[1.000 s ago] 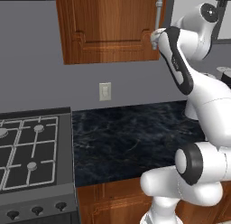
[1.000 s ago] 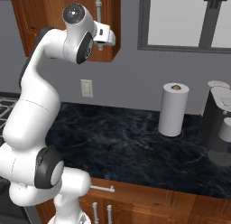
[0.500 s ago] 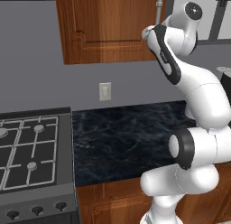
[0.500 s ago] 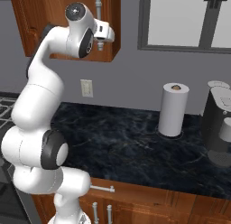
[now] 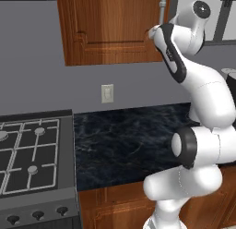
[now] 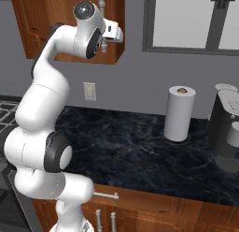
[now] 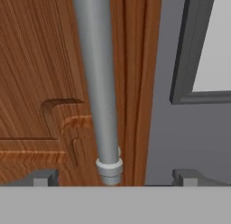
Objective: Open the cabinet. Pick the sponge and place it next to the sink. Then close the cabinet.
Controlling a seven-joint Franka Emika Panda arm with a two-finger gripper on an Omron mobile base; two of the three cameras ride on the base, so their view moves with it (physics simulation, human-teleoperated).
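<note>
The cabinet [image 5: 110, 27] sits at the upper middle of the left base view, its door closed. In the hand view the gripper [image 7: 115, 177] is wide open and holds nothing; the handle [image 7: 99, 83] stands between its fingertips [image 7: 43, 177].

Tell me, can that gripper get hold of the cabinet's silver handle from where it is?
Probably yes. In the hand view the handle stands between the open gripper's fingertips, with nothing in front of it. The cabinet door is shut, so the bar is there to grab.
</note>
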